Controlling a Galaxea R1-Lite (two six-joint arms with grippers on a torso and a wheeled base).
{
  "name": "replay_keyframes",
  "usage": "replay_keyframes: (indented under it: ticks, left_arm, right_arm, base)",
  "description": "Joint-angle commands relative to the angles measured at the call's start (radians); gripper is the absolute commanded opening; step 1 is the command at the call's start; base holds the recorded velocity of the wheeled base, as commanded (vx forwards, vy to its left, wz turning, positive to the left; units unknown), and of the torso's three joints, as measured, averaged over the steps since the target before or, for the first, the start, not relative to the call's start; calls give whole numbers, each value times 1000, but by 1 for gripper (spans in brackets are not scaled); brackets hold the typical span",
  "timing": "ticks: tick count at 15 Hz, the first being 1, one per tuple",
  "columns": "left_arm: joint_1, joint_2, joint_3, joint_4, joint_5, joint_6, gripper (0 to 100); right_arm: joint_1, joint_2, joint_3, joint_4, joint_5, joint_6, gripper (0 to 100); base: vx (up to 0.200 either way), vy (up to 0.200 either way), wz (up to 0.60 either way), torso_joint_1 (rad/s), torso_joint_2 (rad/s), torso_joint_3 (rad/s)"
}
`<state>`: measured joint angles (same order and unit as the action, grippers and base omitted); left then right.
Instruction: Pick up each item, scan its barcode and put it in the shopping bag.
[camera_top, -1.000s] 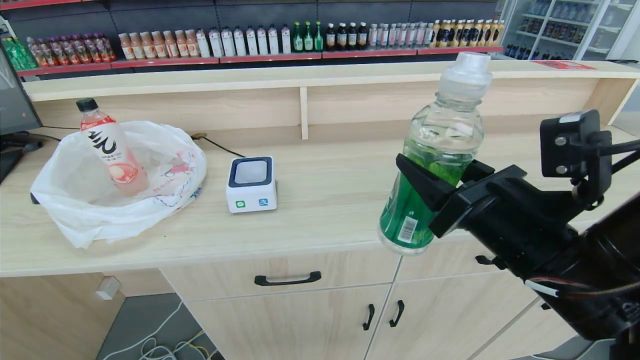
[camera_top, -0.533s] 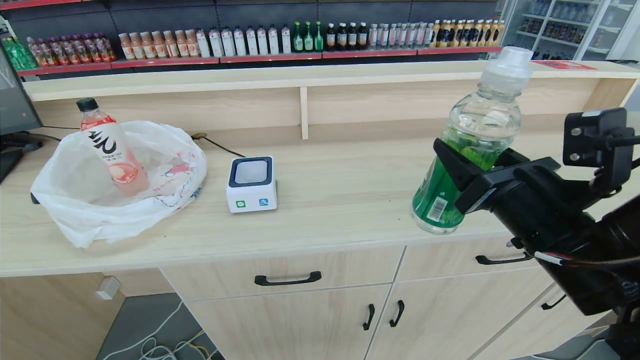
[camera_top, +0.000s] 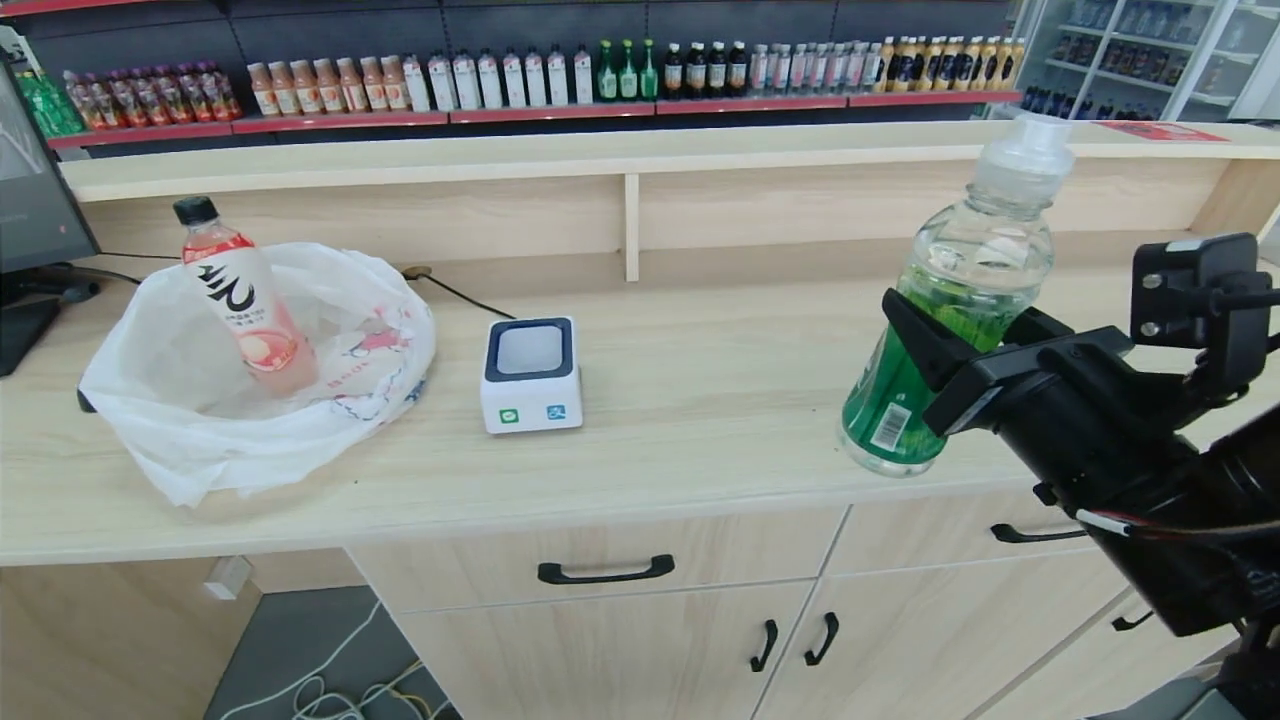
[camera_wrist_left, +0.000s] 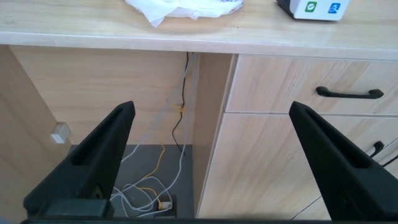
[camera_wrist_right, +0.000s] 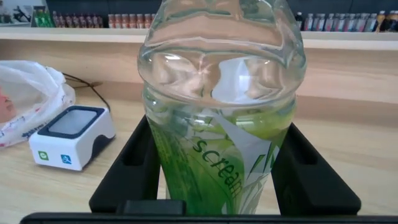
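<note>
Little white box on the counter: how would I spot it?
Find the wooden counter. Between the white shopping bag and the green bottle in the right gripper sits the scanner. It is the only cube there, white with a dark-blue frame on top and two small icons in front.

Bright, even shop light. Reflections glare on the bottle (camera_wrist_right: 224, 74) in the right tool (camera_wrist_right: 221, 134); the desk (camera_top: 700, 400) edge bows slightly.

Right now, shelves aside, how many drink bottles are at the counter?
2: a pink bottle standing in the shopping bag, left; a green-labelled bottle in the right hand, right. The bag may hide more.
</note>
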<state>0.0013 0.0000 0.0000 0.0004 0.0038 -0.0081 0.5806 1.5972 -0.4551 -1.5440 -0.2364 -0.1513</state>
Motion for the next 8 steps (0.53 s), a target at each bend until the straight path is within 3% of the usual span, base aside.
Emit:
replay_keyframes:
  ticks: [1, 8]
  left_arm:
    - [0, 0, 0, 0, -1, -1, 100]
    - [0, 0, 0, 0, 1, -1, 100]
  right_arm:
    - [-13, -11, 3, -10, -4, 2, 0]
    - [-33, 12, 12, -13, -4, 2, 0]
  base:
    - [0, 200, 0, 12, 12, 2]
    - [0, 200, 0, 3, 3, 2]
